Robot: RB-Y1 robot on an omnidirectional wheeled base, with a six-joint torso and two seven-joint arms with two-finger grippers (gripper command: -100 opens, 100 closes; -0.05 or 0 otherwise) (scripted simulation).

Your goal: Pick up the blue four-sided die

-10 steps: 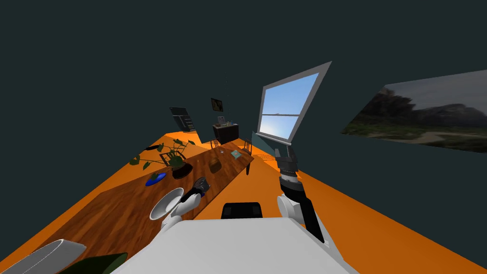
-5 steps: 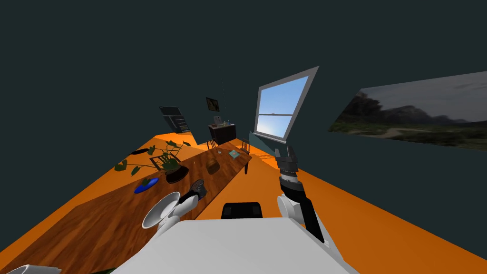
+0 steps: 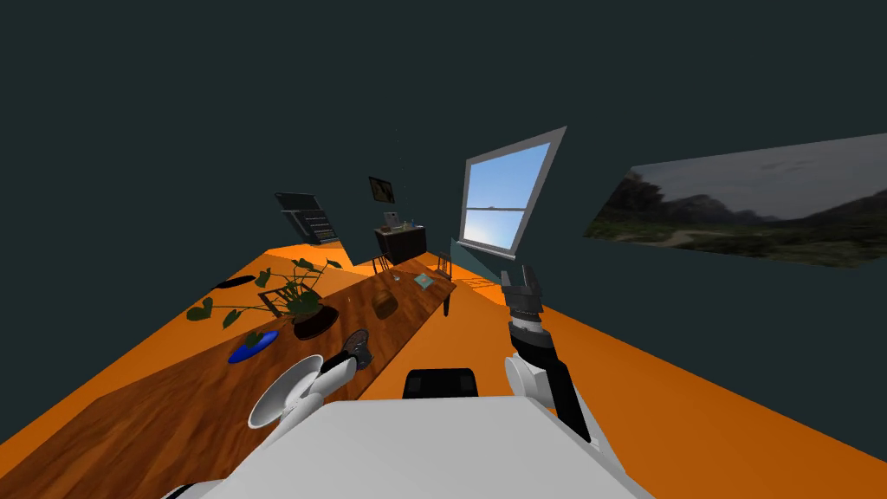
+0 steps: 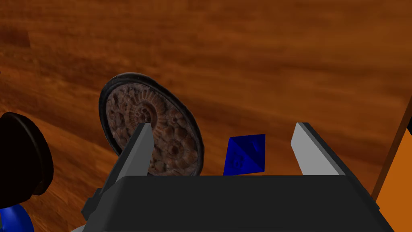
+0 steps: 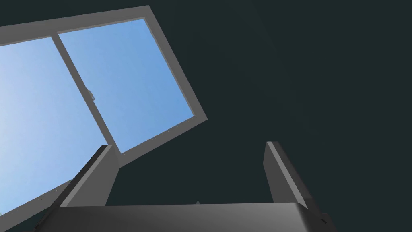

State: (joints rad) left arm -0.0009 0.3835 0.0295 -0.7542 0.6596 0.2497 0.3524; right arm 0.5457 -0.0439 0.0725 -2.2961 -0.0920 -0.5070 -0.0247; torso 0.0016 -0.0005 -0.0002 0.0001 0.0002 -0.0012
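Head view: a long wooden tabletop runs away to the robot's left, carrying a potted plant and, beside its pot, a blue dish. The left tool reaches low over the tabletop close to its near edge. What lies under it is too small to tell from here. The right tool is held up over the orange floor, well apart from the tabletop, released, with its 2 fingers spread.

Left wrist view: this one makes plain what the head camera leaves vague. The blue 4-sided die rests on the wood between the left tool's 2 fingers, nearer 1 of them and touching neither, so the tool is released and grasps nothing. A round carved disc with a dark rim and brown relief lies partly behind the other finger, just beside the die. Farther out on that side sits a black round thing.

Right wrist view: the right tool's 2 fingers stand wide apart with nothing between them.
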